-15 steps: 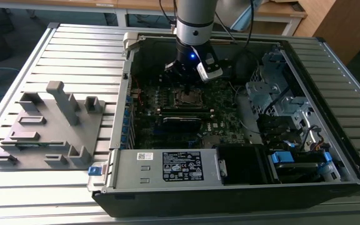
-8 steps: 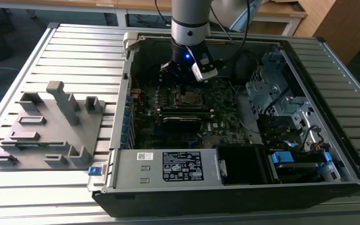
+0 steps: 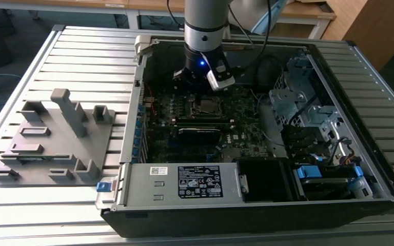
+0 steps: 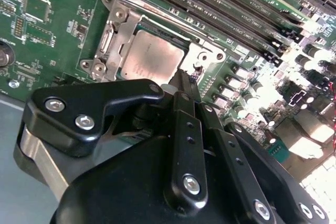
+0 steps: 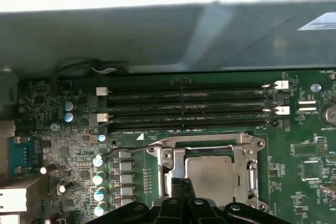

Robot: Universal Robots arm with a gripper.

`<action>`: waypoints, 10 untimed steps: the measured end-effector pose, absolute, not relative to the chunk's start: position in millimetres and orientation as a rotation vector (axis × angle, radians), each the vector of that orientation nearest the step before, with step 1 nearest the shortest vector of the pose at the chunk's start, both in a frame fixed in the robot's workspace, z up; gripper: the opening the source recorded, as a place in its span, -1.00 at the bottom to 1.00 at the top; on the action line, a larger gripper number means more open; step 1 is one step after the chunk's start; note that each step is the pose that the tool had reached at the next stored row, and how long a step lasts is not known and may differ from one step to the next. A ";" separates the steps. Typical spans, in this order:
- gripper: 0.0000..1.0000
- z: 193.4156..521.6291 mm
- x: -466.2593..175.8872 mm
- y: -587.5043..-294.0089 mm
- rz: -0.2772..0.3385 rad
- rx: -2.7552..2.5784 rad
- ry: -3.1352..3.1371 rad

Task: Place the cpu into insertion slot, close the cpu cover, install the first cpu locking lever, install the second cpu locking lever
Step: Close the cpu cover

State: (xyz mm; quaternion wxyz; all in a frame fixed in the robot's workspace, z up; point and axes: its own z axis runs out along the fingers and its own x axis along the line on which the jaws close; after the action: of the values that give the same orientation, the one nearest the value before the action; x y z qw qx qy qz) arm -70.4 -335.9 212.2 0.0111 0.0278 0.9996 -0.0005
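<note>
Standing over the motherboard, the gripper has its fingers drawn together with nothing between them. In both wrist views the tips sit at the rim of the cpu cover; touching or just above it cannot be settled.

The cpu is seated in the insertion slot, its grey top showing through the cover's window. The cover appears to lie flat over it. A wire locking lever juts out beside the socket; whether it is latched cannot be told.

Judgement: placement is done and the cover is being seated. Good practice here:
- Bear only on the metal frame, never on the chip's top.
- Press straight down so the frame sits flush all round.
- Stay clear of the memory slots just beside the socket.
</note>
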 end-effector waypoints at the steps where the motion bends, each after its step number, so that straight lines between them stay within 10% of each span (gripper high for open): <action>1: -0.80 211.5 -71.0 -335.9 -0.002 0.087 3.118; 10: -0.80 208.8 -71.6 -336.0 -0.002 0.087 3.118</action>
State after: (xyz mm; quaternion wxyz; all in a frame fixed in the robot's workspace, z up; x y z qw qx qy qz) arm -71.6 -336.0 208.8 0.0110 0.0279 0.9995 -0.0005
